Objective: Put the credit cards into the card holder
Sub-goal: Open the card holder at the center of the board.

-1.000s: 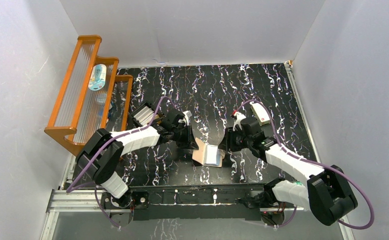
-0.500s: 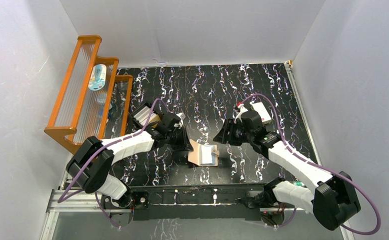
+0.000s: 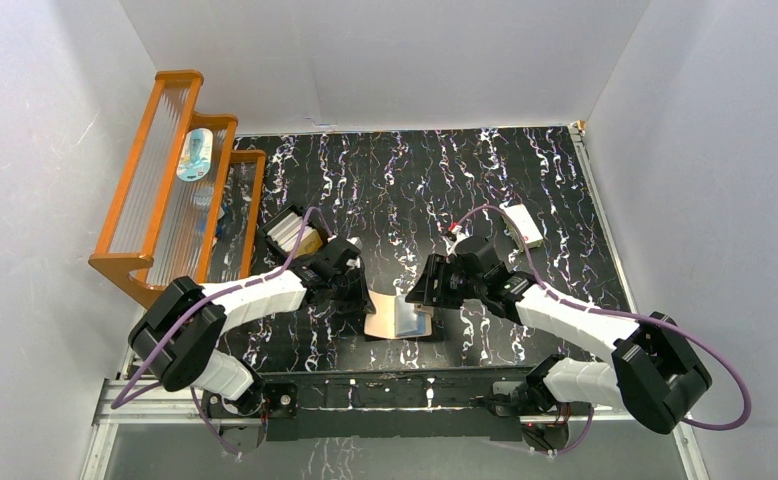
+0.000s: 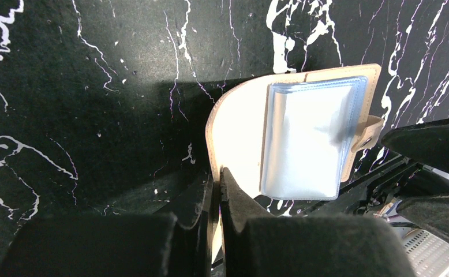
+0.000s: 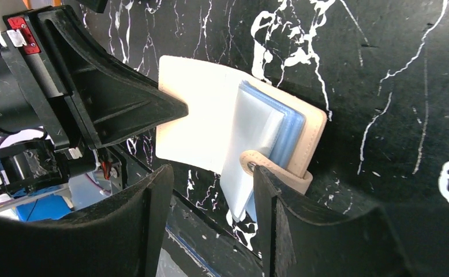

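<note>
Looks like the left gripper [image 4: 215,179] is pinching the card holder [image 3: 397,316] by its 9 o'clock cover edge to prop it open on the table [image 3: 405,180], front and center. The right gripper [image 5: 210,173] hovers at its 2 o'clock, fingers spread and empty, with the snap tab [image 5: 274,170] and clear sleeves [image 5: 257,133] below them.

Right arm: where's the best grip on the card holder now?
Take the card holder by its snap tab edge, coming from the right. The left gripper pinches the opposite cover, and the tab edge faces the open right gripper.
</note>
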`<action>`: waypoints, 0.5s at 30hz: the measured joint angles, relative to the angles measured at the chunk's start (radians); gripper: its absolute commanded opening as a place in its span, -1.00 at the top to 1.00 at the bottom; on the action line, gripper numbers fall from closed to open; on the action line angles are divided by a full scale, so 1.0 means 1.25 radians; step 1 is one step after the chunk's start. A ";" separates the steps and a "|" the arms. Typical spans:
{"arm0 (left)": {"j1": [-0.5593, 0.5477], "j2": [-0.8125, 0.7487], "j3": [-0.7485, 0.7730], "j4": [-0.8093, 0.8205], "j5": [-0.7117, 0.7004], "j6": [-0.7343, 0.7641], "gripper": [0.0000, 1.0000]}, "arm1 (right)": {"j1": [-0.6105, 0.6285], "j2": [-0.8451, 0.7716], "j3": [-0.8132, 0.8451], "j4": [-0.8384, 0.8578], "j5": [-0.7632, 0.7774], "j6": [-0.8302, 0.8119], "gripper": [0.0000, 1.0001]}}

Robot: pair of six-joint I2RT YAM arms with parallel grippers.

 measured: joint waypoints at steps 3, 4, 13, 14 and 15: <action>-0.003 -0.002 -0.002 -0.001 -0.006 -0.002 0.96 | 0.011 0.008 -0.007 0.020 0.002 0.009 -0.08; -0.005 -0.002 -0.003 -0.001 -0.009 -0.002 0.96 | 0.014 0.011 -0.010 0.024 0.002 0.011 -0.06; -0.012 -0.002 -0.020 -0.002 -0.027 -0.007 0.96 | 0.019 0.018 -0.029 0.025 0.016 0.027 -0.25; -0.012 -0.002 -0.020 -0.002 -0.027 -0.008 0.96 | 0.021 0.018 -0.031 0.023 0.018 0.031 -0.25; -0.013 -0.002 -0.020 -0.003 -0.029 -0.008 0.96 | 0.024 0.018 -0.031 0.019 0.022 0.033 -0.24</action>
